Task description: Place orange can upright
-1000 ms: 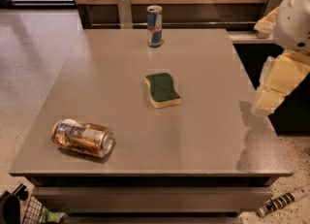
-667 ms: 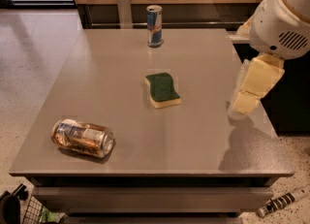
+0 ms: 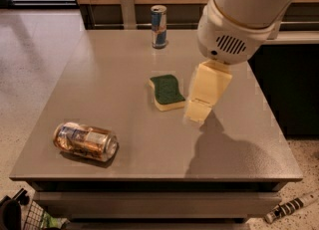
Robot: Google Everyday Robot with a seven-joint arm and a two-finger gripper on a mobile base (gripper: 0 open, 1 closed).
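Count on the table (image 3: 104,69): 2 cans, 1 sponge, and 1 gripper above them. The orange can (image 3: 85,141) is down on its side near the front left corner, long axis running roughly left to right, 1 silver end facing the right, pale label patch showing on top. It is not upright. The 2nd can, the slim blue-and-silver can (image 3: 159,26), stands upright at the far edge, well apart from the first. The 1 sponge (image 3: 167,91), green face up over a yellow body, lies flat near the middle of the table. And here comes the arm: 1 second ago the gripper (image 3: 198,112) was out past the right edge of the table, and now it has swung in over the surface, pointing down and to the left, its tip just beside the sponge's right side, with the big white arm housing (image 3: 239,20) filling the upper right. Whether the gripper is spread or pressed together, I cannot tell from this angle. It is well apart from the orange can, with the sponge lying roughly between them. Both cans and the sponge sit exactly where they were before; only the arm and its shadow on the tabletop have moved.
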